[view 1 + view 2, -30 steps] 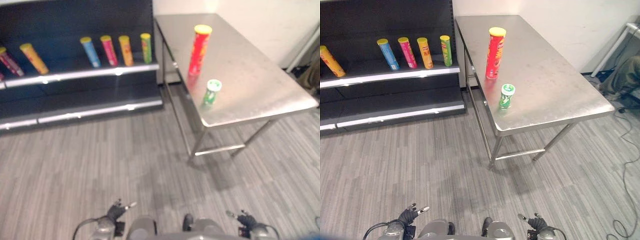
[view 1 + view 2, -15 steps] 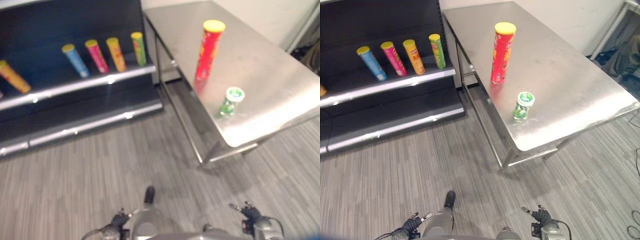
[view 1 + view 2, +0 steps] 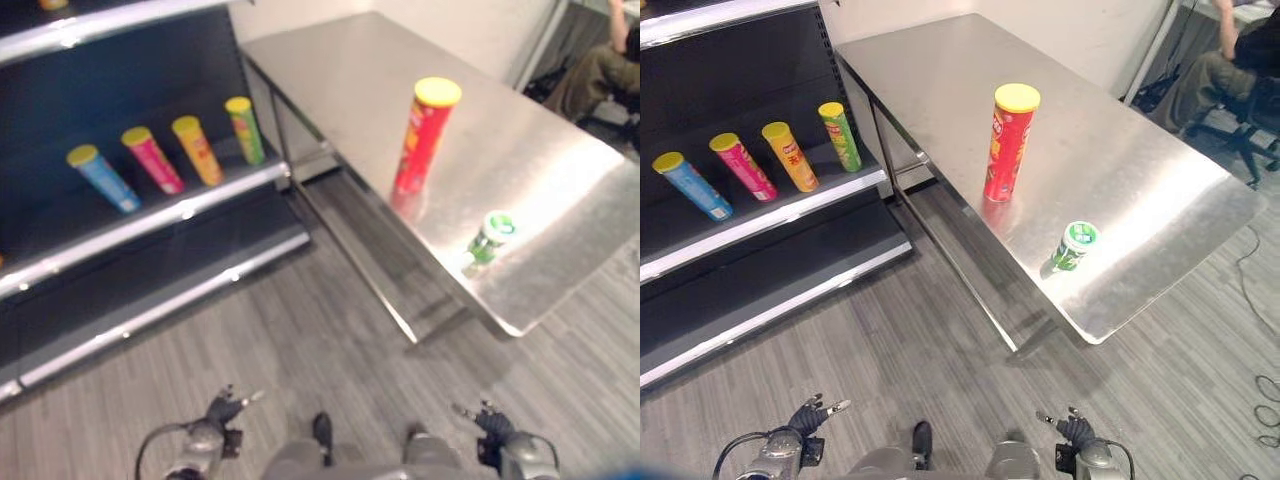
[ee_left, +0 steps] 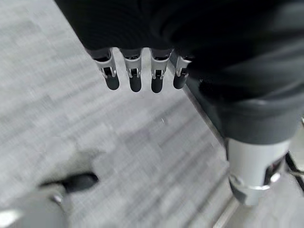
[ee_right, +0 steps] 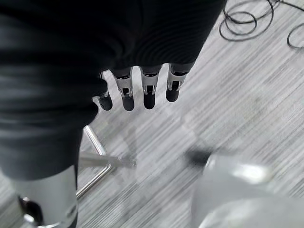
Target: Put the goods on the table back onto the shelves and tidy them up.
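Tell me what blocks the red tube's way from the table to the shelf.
Nothing visible. The red tube stands upright on the table; open floor separates it from the shelf, which has free space beside the green tube.

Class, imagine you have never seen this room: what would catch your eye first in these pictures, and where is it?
Most striking is the tall red tube with a yellow lid, upright on the shiny steel table, with a short green can nearer the table's near edge. On the dark shelf at the left, four bright tubes lean in a row: blue, pink, orange and green. Both hands, left hand and right hand, hang low and empty.
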{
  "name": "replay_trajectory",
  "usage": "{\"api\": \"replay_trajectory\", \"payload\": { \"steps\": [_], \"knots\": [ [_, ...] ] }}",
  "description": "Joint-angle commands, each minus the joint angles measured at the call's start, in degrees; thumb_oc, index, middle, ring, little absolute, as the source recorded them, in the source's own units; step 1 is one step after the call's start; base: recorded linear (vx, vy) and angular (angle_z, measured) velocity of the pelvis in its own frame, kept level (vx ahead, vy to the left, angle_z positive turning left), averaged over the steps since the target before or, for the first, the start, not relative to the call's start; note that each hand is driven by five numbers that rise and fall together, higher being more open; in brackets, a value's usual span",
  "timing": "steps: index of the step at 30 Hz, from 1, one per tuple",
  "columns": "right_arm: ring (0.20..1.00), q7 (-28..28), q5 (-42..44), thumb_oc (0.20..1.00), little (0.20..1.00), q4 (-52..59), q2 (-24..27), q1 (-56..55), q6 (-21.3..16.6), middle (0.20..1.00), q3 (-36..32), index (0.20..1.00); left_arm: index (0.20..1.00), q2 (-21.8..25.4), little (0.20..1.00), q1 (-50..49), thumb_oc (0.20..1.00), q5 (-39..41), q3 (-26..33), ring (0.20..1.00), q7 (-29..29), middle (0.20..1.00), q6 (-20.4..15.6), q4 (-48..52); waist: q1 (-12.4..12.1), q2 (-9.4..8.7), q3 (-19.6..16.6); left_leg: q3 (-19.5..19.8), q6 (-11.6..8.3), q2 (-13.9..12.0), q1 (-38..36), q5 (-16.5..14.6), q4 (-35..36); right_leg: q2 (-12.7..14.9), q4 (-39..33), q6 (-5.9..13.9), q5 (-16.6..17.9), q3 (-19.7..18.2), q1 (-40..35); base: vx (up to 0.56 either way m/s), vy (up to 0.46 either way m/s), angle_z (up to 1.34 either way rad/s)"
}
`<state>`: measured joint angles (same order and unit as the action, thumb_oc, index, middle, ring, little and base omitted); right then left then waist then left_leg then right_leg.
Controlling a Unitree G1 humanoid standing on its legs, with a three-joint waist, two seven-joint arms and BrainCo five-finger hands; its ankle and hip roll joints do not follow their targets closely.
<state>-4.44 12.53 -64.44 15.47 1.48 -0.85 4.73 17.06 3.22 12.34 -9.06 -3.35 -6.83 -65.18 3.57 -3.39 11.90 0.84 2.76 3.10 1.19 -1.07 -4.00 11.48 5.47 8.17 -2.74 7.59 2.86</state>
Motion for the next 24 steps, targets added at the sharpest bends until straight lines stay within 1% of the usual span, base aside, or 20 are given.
{"api": "replay_trajectory", "payload": {
  "steps": [1, 2, 3, 4, 6, 8, 10, 11, 12, 13, 15, 16, 17, 18, 19, 20, 22, 24],
  "knots": [
    [1.000, -1.4, 2.9, 1.000, 1.000, -1.5, 2.9, 1.3, -1.3, 1.000, -1.1, 1.000, 1.000, 0.3, 1.000, 0.3, 1.000, -0.2, 0.5, 1.000, -0.4, 1.000, -1.1, 2.1, 0.2, 0.43, 1.5, 1.3, -5.86, -5.0, 4.2, -6.9, -7.2, -1.1, -0.4, 0.53, -2.5, 0.4, -2.4, 0.05, -0.081, 0.08],
    [1.000, -1.4, 2.9, 1.000, 1.000, -1.5, 2.9, 1.3, -1.3, 1.000, -1.1, 1.000, 1.000, 0.3, 1.000, 0.3, 1.000, -0.2, 0.5, 1.000, -0.4, 1.000, -1.1, 2.1, 0.2, 0.44, 1.6, 1.3, -5.87, -5.0, 4.2, -6.9, -7.2, -1.1, -0.4, 0.52, -2.5, 0.4, -2.4, 0.08, -0.093, -0.02],
    [1.000, -1.9, 4.9, 1.000, 1.000, -2.6, 3.2, 0.7, -1.4, 1.000, -3.3, 1.000, 1.000, 0.0, 1.000, 0.4, 1.000, -0.6, 0.3, 1.000, -0.5, 1.000, -0.9, 1.0, 0.7, 0.11, 0.9, 1.1, -6.21, -5.7, 3.9, -7.1, -7.2, -1.3, -1.5, 0.28, -2.9, 0.6, -3.4, 0.05, -0.043, -0.13],
    [1.000, -1.9, 4.9, 1.000, 1.000, -2.6, 3.2, 0.7, -1.4, 1.000, -3.3, 1.000, 1.000, 0.0, 1.000, 0.4, 1.000, -0.6, 0.3, 1.000, -0.5, 1.000, -0.9, 1.0, 0.7, 0.12, 0.9, 1.1, -6.22, -5.7, 3.9, -7.1, -7.2, -1.4, -1.5, 0.28, -2.9, 0.6, -3.5, 0.08, -0.063, -0.08],
    [1.000, -2.3, 7.5, 1.000, 1.000, -2.3, 4.1, -0.4, -2.0, 1.000, -6.3, 1.000, 1.000, 0.1, 1.000, 0.0, 1.000, -1.0, 0.4, 1.000, -0.3, 1.000, -0.9, 0.8, 1.2, -0.20, 0.3, 0.5, -6.57, -6.3, 3.1, -7.3, -7.0, -1.4, -2.2, 0.37, -3.0, 0.8, -4.4, 0.08, -0.045, -0.09],
    [1.000, -3.3, 12.6, 1.000, 1.000, -2.1, 7.5, -2.5, -2.8, 1.000, -13.6, 1.000, 1.000, 0.5, 1.000, -0.1, 1.000, -1.0, 0.7, 1.000, 0.0, 1.000, -0.8, 1.5, 2.4, -0.60, -0.2, 0.1, -6.93, -6.9, 2.6, -7.7, -7.0, -1.4, -2.2, 0.51, -3.0, 0.5, -4.9, 0.09, -0.037, -0.07],
    [1.000, -4.1, 13.1, 1.000, 1.000, 1.4, 10.1, -5.5, -3.3, 1.000, -17.5, 1.000, 1.000, 0.9, 1.000, -0.7, 1.000, -1.3, 1.0, 1.000, 0.3, 1.000, -0.8, 3.3, 3.0, -0.61, -0.4, -0.1, -7.13, -7.2, 2.4, -7.8, -6.9, -1.3, -2.2, 0.69, -3.1, 0.6, -5.2, 0.05, -0.011, -0.05],
    [1.000, -4.1, 13.1, 1.000, 1.000, 1.4, 10.1, -5.5, -3.3, 1.000, -17.5, 1.000, 1.000, 0.9, 1.000, -0.7, 1.000, -1.3, 1.0, 1.000, 0.3, 1.000, -0.8, 3.3, 3.0, -0.61, -0.4, -0.1, -7.13, -7.2, 2.4, -7.8, -6.9, -1.3, -2.2, 0.69, -3.1, 0.6, -5.2, 0.03, 0.006, -0.02],
    [1.000, -5.1, 13.4, 1.000, 1.000, 4.8, 12.2, -6.6, -4.0, 1.000, -20.3, 1.000, 1.000, 0.9, 1.000, -1.0, 1.000, -1.6, 1.4, 1.000, 0.5, 1.000, -0.9, 3.4, 3.5, -0.61, -0.7, -0.3, -7.23, -7.3, 2.3, -7.9, -6.7, -1.3, -2.3, 0.86, -3.1, 0.5, -5.2, 0.04, 0.022, -0.09],
    [1.000, -7.1, 12.5, 1.000, 1.000, 16.2, 16.4, -9.9, -5.4, 1.000, -26.6, 1.000, 1.000, 0.6, 1.000, -1.7, 1.000, -2.2, 2.5, 1.000, 0.7, 1.000, -0.7, 3.7, 4.3, -0.52, -0.9, -0.5, -7.43, -7.5, 1.8, -8.0, -6.2, -1.2, -2.1, 1.08, -3.2, 0.3, -5.2, 0.05, 0.025, -0.10],
    [1.000, -9.3, 9.0, 1.000, 1.000, 28.2, 19.0, -11.9, -7.1, 1.000, -30.6, 1.000, 1.000, -0.1, 1.000, -2.3, 1.000, -3.3, 3.2, 1.000, 0.6, 1.000, -0.6, 3.5, 4.9, -0.33, -1.0, -0.8, -7.53, -7.7, 1.4, -8.4, -6.0, -1.1, -1.9, 1.26, -3.5, -0.1, -5.2, 0.04, 0.020, -0.12],
    [1.000, -10.6, 8.0, 1.000, 1.000, 32.7, 19.8, -11.6, -8.0, 1.000, -31.9, 1.000, 1.000, -0.4, 1.000, -2.5, 1.000, -3.6, 3.2, 1.000, 0.5, 1.000, -0.6, 3.3, 5.0, -0.24, -1.2, -0.8, -7.49, -7.7, 1.4, -8.2, -5.6, -1.0, -2.0, 1.32, -3.3, -0.2, -4.9, 0.02, 0.017, -0.10],
    [1.000, -11.1, 5.9, 1.000, 1.000, 36.9, 21.7, -10.8, -8.8, 1.000, -32.7, 1.000, 1.000, -0.7, 1.000, -2.6, 1.000, -4.1, 3.2, 1.000, 0.5, 1.000, -0.7, 2.9, 5.0, -0.13, -1.3, -0.9, -7.48, -7.7, 1.3, -8.3, -5.5, -1.0, -1.9, 1.34, -3.4, -0.4, -4.8, 0.00, 0.009, -0.09],
    [1.000, -11.1, 5.9, 1.000, 1.000, 36.9, 21.7, -10.8, -8.7, 1.000, -32.7, 1.000, 1.000, -0.7, 1.000, -2.6, 1.000, -4.1, 3.2, 1.000, 0.5, 1.000, -0.7, 2.9, 4.9, -0.12, -1.3, -0.9, -7.49, -7.7, 1.3, -8.3, -5.5, -1.0, -1.9, 1.33, -3.4, -0.5, -4.8, 0.01, 0.003, -0.07],
    [1.000, -11.1, 4.8, 1.000, 1.000, 40.6, 23.5, -9.5, -9.7, 1.000, -32.7, 1.000, 1.000, -0.7, 1.000, -2.7, 1.000, -4.4, 3.0, 1.000, 0.4, 1.000, -0.6, 2.7, 4.7, -0.04, -1.3, -1.0, -7.52, -7.8, 1.0, -8.3, -5.2, -1.0, -1.9, 1.31, -3.5, -0.6, -4.8, 0.01, -0.012, -0.05],
    [1.000, -9.5, 2.6, 1.000, 1.000, 49.7, 26.7, -5.7, -11.4, 1.000, -29.8, 1.000, 1.000, -0.7, 1.000, -3.2, 1.000, -4.9, 2.5, 1.000, 0.7, 1.000, -0.7, 2.9, 4.1, 0.20, -1.2, -1.3, -7.65, -8.1, 0.5, -8.6, -5.3, -1.2, -1.9, 1.24, -3.8, -0.8, -5.1, 0.00, 0.000, 0.00],
    [1.000, -6.2, 0.6, 1.000, 1.000, 58.2, 29.0, -2.7, -12.4, 1.000, -26.2, 1.000, 1.000, -0.3, 1.000, -3.5, 1.000, -5.0, 2.3, 1.000, 1.2, 1.000, -0.8, 3.5, 3.5, 0.25, -1.5, -1.3, -7.77, -8.2, 0.3, -8.1, -4.8, -1.1, -2.2, 1.18, -3.7, -0.7, -5.1, 0.00, -0.028, -0.13],
    [1.000, -4.3, 0.0, 1.000, 1.000, 59.8, 31.3, 1.5, -12.8, 1.000, -21.7, 1.000, 1.000, 0.0, 1.000, -3.7, 1.000, -4.9, 1.8, 1.000, 1.5, 1.000, -1.1, 4.3, 2.7, 0.41, -1.5, -1.2, -8.00, -8.4, -0.2, -7.9, -4.4, -1.1, -2.4, 1.06, -3.9, -0.5, -5.7, 0.01, -0.039, -0.09]
  ]
}}
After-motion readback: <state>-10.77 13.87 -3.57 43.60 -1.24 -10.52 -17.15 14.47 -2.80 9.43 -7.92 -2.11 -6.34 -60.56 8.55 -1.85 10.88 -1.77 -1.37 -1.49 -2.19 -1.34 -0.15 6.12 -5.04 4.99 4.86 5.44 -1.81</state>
